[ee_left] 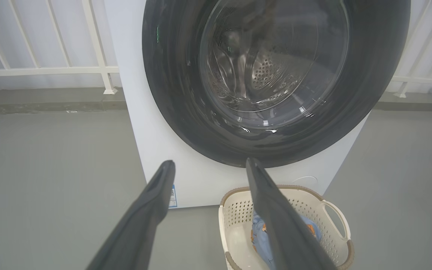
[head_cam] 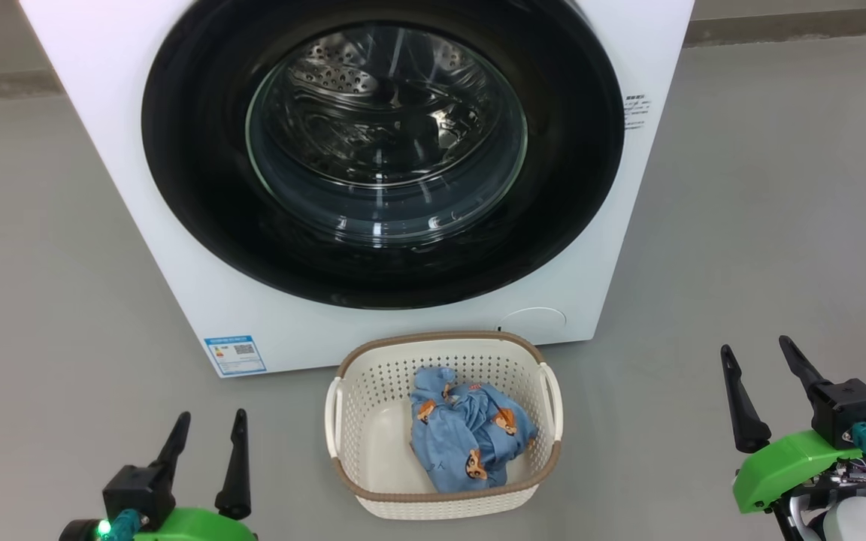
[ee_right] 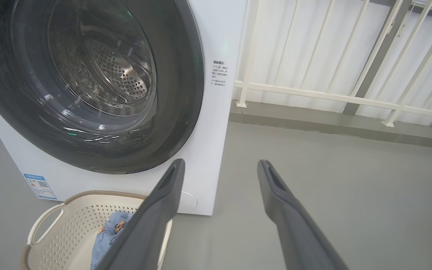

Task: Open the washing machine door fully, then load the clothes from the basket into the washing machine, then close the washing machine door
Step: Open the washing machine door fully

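My left gripper [head_cam: 210, 419], lower left of the head view: fingers apart, empty. My right gripper [head_cam: 756, 349], lower right: likewise spread, empty. The washing machine door [head_cam: 192, 188], upper centre, appears shut against the washing machine [head_cam: 121, 150]. The basket [head_cam: 433, 340] stands bottom centre; the clothes [head_cam: 470, 432] lie in its right half.

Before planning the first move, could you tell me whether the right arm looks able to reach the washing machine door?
Probably yes: the right gripper is open and empty, with bare floor between it and the closed door; the basket sits to its left.
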You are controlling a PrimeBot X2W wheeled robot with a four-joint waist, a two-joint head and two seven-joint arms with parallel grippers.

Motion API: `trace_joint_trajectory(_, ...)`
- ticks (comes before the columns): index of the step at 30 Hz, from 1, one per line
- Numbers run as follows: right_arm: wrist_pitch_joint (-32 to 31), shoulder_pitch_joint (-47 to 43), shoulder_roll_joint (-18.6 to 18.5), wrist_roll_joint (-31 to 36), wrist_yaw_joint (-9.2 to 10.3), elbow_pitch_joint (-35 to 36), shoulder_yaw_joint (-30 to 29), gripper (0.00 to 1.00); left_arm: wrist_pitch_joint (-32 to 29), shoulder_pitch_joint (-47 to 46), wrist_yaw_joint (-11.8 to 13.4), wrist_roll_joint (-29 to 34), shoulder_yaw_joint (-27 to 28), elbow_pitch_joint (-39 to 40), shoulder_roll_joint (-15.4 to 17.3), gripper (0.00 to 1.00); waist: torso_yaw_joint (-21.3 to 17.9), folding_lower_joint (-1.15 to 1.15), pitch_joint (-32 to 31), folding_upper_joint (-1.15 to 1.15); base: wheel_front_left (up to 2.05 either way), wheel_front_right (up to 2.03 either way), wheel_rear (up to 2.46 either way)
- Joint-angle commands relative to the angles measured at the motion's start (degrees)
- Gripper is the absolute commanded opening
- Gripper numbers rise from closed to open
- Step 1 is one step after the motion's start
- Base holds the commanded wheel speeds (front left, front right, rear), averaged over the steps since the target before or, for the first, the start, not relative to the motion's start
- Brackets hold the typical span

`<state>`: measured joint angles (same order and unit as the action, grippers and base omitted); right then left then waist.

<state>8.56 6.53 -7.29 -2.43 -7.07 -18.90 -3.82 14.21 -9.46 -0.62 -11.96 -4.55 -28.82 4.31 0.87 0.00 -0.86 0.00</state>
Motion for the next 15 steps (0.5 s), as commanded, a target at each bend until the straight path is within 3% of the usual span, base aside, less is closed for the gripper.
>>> trace_joint_trajectory(1,0.0,1.1,-0.6,0.1,-0.42,1.6,1.0,1.0,0.8,-2.3,0.3,0.5,2.0,1.8,0.6,1.0,0.0,0.0,0.0,0.0,0.51,0.78,-1.29)
trace_joint_trajectory(15,-0.3,1.0,-0.6,-0.2,-0.42,1.5,0.6,1.0,0.8,-2.4,-0.1,0.9,2.3,2.1,0.5,1.0,-0.3,0.0,-0.1,0.0,0.96,1.23,-2.19)
